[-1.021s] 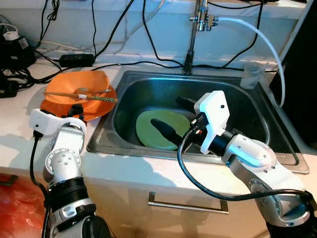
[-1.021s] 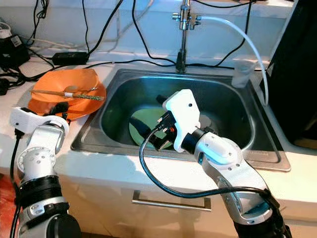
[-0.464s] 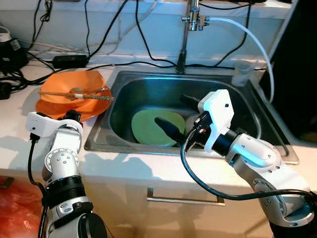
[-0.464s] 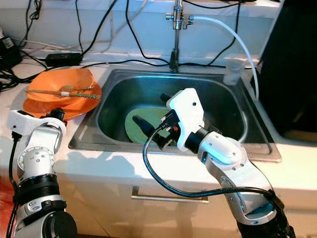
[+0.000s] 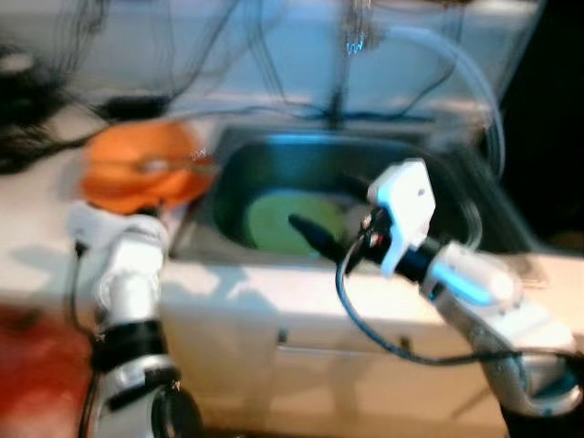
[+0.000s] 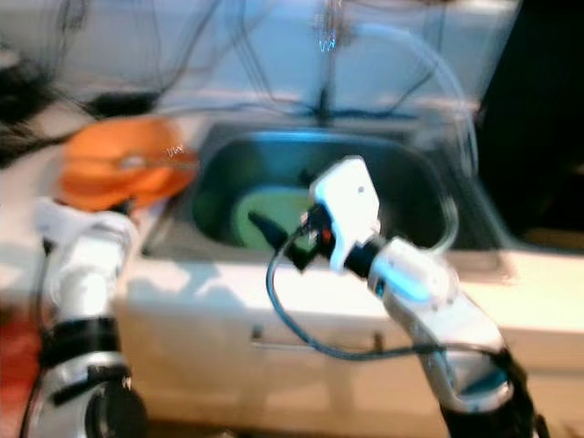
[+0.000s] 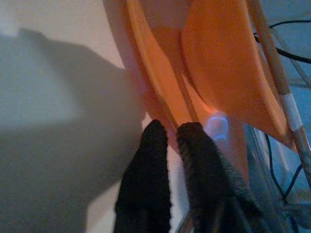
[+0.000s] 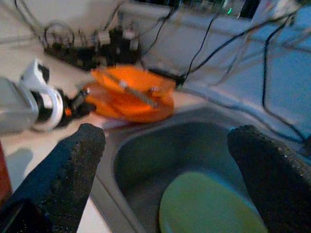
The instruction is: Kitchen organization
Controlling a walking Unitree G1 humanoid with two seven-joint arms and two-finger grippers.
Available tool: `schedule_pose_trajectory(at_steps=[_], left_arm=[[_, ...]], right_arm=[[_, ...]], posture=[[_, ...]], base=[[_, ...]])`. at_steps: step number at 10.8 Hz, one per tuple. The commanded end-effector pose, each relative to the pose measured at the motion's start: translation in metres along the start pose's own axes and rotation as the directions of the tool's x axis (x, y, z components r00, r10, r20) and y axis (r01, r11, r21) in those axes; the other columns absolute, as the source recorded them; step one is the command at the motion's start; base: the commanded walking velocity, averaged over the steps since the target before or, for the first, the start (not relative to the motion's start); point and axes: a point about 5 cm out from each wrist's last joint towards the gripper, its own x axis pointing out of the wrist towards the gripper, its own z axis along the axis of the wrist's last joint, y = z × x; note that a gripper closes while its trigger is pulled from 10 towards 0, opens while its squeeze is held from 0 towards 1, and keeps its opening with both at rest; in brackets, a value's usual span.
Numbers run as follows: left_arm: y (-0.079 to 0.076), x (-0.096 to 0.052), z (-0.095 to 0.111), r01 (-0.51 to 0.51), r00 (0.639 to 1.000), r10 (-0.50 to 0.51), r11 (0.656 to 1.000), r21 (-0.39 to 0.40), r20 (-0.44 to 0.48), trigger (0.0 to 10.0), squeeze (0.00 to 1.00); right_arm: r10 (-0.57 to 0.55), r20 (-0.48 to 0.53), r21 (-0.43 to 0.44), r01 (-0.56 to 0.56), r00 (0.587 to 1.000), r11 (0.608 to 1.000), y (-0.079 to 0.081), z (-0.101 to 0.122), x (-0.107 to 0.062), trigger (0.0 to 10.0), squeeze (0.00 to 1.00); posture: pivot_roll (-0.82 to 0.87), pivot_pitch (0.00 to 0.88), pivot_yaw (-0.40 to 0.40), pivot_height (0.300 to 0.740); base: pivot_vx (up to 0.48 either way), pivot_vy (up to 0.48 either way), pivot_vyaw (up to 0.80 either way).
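On the counter [image 5: 36,246] at far left lie dark cables [image 5: 27,137], blurred, back by the wall. Just right of them sit the orange plates [image 5: 137,173], stacked near the sink's left rim, with a stick [image 8: 130,91] laid across the top one. The left gripper [image 7: 174,141] is low at the plates' near edge: its two fingers [image 7: 150,160] stand almost together, only a thin gap between them, tips touching or just short of the lower plate's rim, holding nothing that can be made out. Bare counter lies open on the near side of the plates, toward the robot.

Next comes the sink [image 5: 228,173], a steel basin whose left rim runs just beside the plates. A green plate [image 5: 274,219] lies flat on its floor, toward the near left, with bare basin beyond its far side. The tap [image 5: 351,46] rises behind the basin at the middle, and a pale hose [image 5: 465,73] arcs from it to the right.

Over the near rim, right of centre, hangs the right gripper [image 8: 165,150], above the green plate's near edge. Its fingers [image 8: 73,160] are spread wide and empty, with the green plate seen between them. Right of the sink the counter ends at a dark surface [image 5: 557,119].
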Motion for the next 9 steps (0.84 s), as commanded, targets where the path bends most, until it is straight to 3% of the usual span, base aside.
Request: schedule_pose_trajectory(at_steps=[1, 9], left_arm=[[0.0240, 0.0036, -0.0132, -0.094, 0.994, 0.094, 0.996, 0.010, -0.061, 0.0, 0.00], [0.0246, 0.0059, -0.0084, -0.096, 0.994, 0.097, 0.995, 0.025, -0.049, 0.0, 0.00]], right_arm=[[-0.006, -0.009, 0.006, 0.006, 1.000, 1.000, -0.0004, -0.0010, -0.0013, 10.0, 0.18], [-0.012, -0.006, 0.012, 0.012, 1.000, 1.000, 0.0009, -0.0026, 0.0003, 10.0, 0.18]], posture=[[-0.10, 0.000, 0.016, 0.740], [-0.09, 0.000, 0.027, 0.740]], base=[[0.000, 0.000, 0.00], [0.000, 0.000, 0.00]])
